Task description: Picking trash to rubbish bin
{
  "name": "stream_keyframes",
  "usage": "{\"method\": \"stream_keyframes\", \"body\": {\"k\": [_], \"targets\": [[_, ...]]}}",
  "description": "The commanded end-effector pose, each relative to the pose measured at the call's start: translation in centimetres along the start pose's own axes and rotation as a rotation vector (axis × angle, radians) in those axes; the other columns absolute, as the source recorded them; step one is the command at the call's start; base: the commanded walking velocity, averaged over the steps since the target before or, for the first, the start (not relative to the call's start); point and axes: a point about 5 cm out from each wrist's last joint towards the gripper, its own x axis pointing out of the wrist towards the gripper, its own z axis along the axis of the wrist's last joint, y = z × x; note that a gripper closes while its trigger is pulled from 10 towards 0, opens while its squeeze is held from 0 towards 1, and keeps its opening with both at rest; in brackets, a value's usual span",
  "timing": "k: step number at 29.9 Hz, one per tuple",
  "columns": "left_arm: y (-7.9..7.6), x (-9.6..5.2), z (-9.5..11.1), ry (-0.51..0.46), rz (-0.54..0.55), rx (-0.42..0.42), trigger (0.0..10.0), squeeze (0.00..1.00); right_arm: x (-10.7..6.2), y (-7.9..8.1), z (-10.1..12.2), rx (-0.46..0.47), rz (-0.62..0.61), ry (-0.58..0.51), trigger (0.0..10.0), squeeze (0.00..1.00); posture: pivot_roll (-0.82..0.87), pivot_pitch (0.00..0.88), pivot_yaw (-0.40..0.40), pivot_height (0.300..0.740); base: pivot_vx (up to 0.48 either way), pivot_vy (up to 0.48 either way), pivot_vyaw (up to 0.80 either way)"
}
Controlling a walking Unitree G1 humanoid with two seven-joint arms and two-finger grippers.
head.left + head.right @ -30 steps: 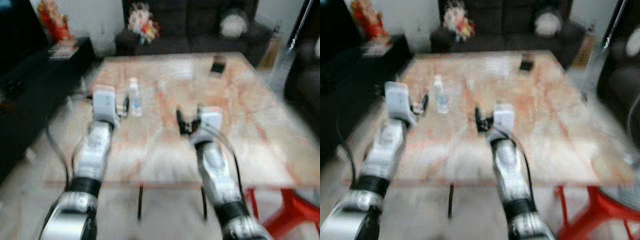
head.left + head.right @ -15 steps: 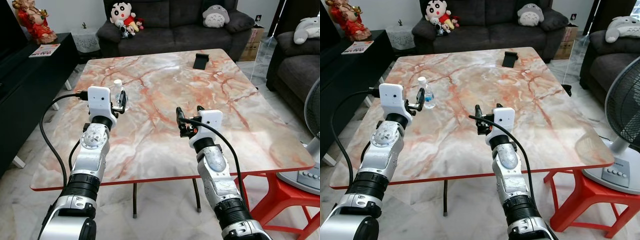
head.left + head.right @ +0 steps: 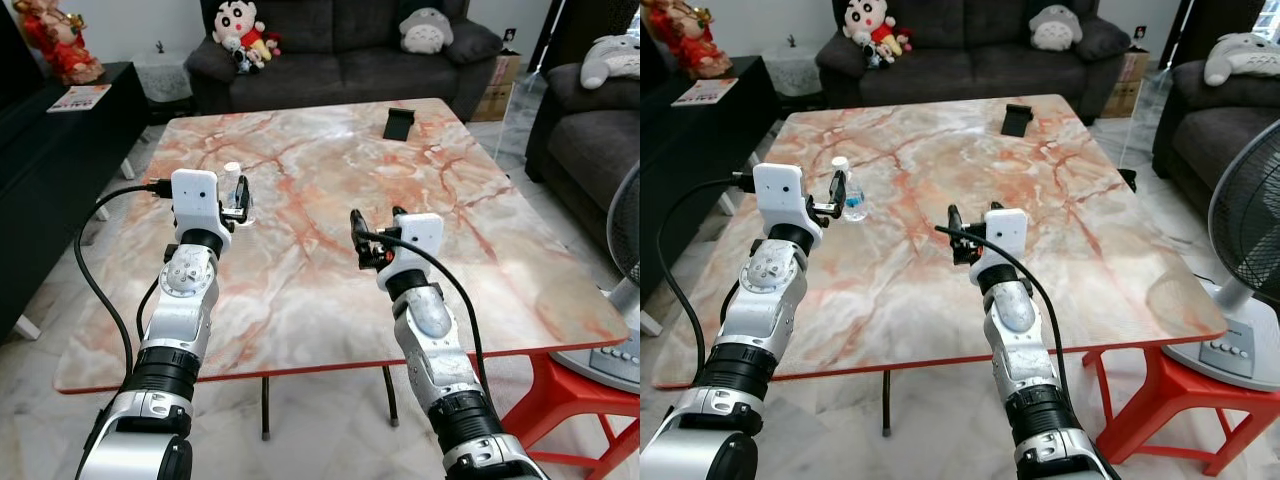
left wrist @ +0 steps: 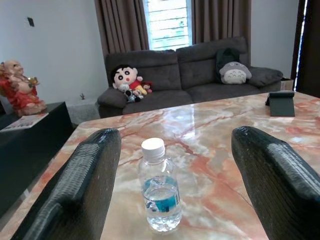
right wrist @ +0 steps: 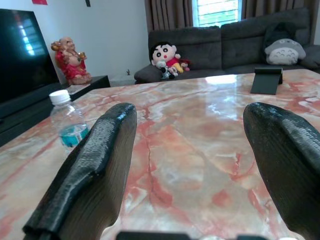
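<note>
Fingers of the left gripper stood wide apart, empty, aimed at the upright water bottle on the marble table; it should straddle the body squarely. The right gripper gaped empty.

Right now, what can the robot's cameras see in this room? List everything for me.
Water bottle: one, clear with white cap and blue label, upright on the table's left part, just ahead of the left gripper.
Table: one, pink-orange marble top with a red edge.
Phone stand: one, black, far side of the table.
Sofas: two, dark grey, one behind the table, one to the right.
Plush toys: several on the sofas.
Red stool: one, right of the table.
Fan: one, on the stool.
Left gripper: black fingers open, aimed at the bottle.
Right gripper: black fingers open, above the table's middle.
</note>
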Motion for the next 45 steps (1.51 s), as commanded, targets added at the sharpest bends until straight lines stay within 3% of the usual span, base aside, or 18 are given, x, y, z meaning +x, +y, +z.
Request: {"method": "stream_keyframes", "body": {"k": [1,29,45], "targets": [[0.22,0.46,1.27,-0.053,0.008,0.017,10.0,0.0,0.34,0.37,0.54,-0.013,0.015,-0.011,10.0,0.0,0.08,0.051,0.033,0.74,0.3,0.0,0.0],[0.27,0.66,1.66,-0.068,0.007,0.027,10.0,0.0,0.43,0.42,0.73,-0.014,0.018,-0.026,10.0,0.0,0.08,0.044,0.038,0.74,0.31,0.0,0.26],[0.48,0.73,1.66,-0.063,0.015,0.033,10.0,0.0,0.45,0.37,0.67,0.0,0.016,-0.018,10.0,0.0,0.08,0.045,0.033,0.74,0.319,0.0,0.0]]}}
